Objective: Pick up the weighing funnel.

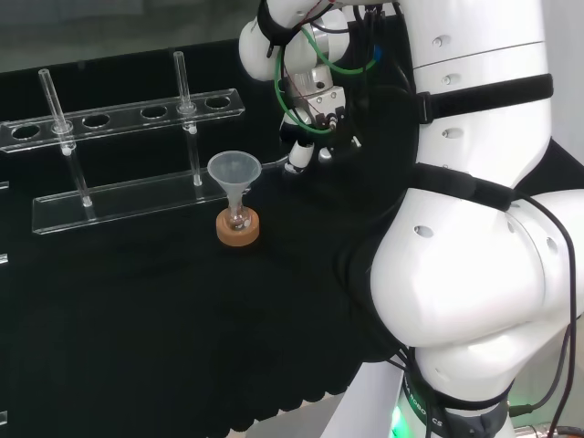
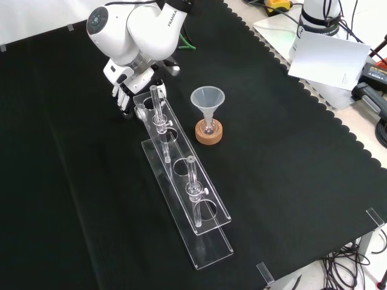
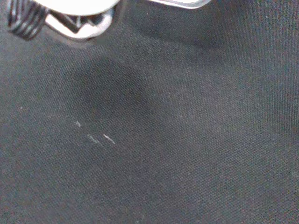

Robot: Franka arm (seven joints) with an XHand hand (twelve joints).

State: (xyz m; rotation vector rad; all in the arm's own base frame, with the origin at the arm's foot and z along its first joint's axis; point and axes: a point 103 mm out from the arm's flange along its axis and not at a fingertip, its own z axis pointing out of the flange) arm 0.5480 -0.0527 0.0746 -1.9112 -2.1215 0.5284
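Hand [image 2: 123, 96] low over the surface [image 2: 72, 181] at the far end of the tube rack [image 2: 208, 244] in the front view; closure not discernible. Faint clear piece [image 1: 274, 165], judged to be the weighing funnel, just beside the hand in the head view, between it and the funnel [image 1: 235, 171]. Recommended: confirm contact with the piece before closing, then lift straight up, clear of rack and funnel.

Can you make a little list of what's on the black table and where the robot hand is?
Surface: black cloth
Rack: long clear plastic rack, two clear tubes standing upright in it
Funnel: big clear cone-shaped funnel, mouth up, stem in small flask on round cork ring
Hand: black and white robot hand, by the rack's far end, front view
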